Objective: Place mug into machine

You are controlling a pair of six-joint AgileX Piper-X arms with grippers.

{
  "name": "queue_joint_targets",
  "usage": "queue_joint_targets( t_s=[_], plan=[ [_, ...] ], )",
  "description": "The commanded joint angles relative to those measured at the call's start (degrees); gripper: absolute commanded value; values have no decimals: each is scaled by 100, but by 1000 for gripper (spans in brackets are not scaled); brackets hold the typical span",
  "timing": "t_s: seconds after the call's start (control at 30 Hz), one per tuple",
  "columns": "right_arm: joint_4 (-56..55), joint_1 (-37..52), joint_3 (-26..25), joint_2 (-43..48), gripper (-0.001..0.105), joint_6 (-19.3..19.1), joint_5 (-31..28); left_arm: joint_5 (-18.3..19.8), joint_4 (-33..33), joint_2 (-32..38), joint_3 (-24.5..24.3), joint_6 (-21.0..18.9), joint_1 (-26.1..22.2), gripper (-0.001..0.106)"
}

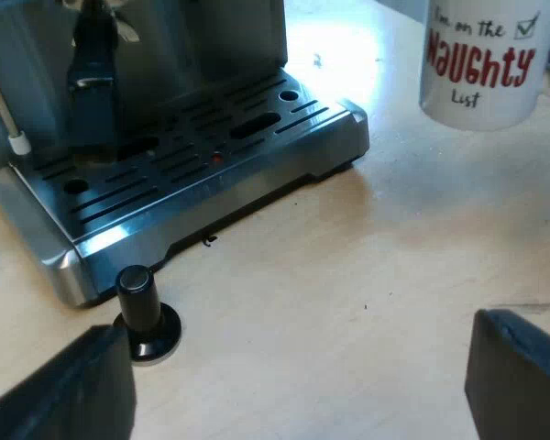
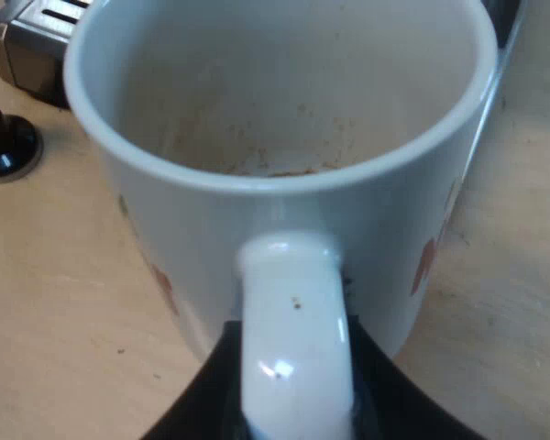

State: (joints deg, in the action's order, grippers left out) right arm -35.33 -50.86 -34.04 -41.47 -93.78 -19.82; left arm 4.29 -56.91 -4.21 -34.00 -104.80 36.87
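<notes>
mug [image 2: 284, 110]: handle clamped in right gripper [image 2: 298, 403] jaws for lifting | drip tray [image 1: 192, 147]: awaits mug | tamper [image 1: 145, 316]: on desk [image 1: 394, 257], by tray corner | left gripper [image 1: 298, 385]: jaws apart, idle

Kitchen-like coffee corner: espresso machine [image 1: 211, 156], tamper [image 1: 145, 316] and printed mug [image 1: 481, 64] on a wooden tabletop [image 1: 348, 302].

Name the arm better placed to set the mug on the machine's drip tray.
Right. The right jaws clasp the handle of the mug; the left jaws hang open, empty, by the tamper, apart from the mug.
</notes>
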Motion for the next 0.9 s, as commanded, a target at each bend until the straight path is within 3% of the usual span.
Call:
queue_joint_targets(
  t_s=[0.03, 0.1, 0.33, 0.57, 0.67, 0.83, 0.9],
  plan=[
    [542, 0, -122, -127, 0, -21, -26, -154, 222, -204, 5, -33, 27, 77],
    [804, 0, -122, -331, 0, -21, 90, -320, 334, -431, 5, -33, 27, 77],
    [1245, 0, -128, -744, 0, -21, 213, -367, 632, -1092, 5, -33, 27, 77],
    [1344, 0, -128, -1037, 0, -21, 404, -549, 782, -1217, 5, -19, -138, 77],
    [1483, 0, -128, -1117, 0, -48, 471, -321, 974, -1217, 5, 51, -502, 77],
    [1826, 0, -128, -1339, 0, -69, 485, 915, 1202, -1239, 37, 407, -1371, 77],
    [2007, 0, -128, -1489, 0, -69, 673, 1075, 1217, -1239, 65, 445, -1622, 77]
  ],
)
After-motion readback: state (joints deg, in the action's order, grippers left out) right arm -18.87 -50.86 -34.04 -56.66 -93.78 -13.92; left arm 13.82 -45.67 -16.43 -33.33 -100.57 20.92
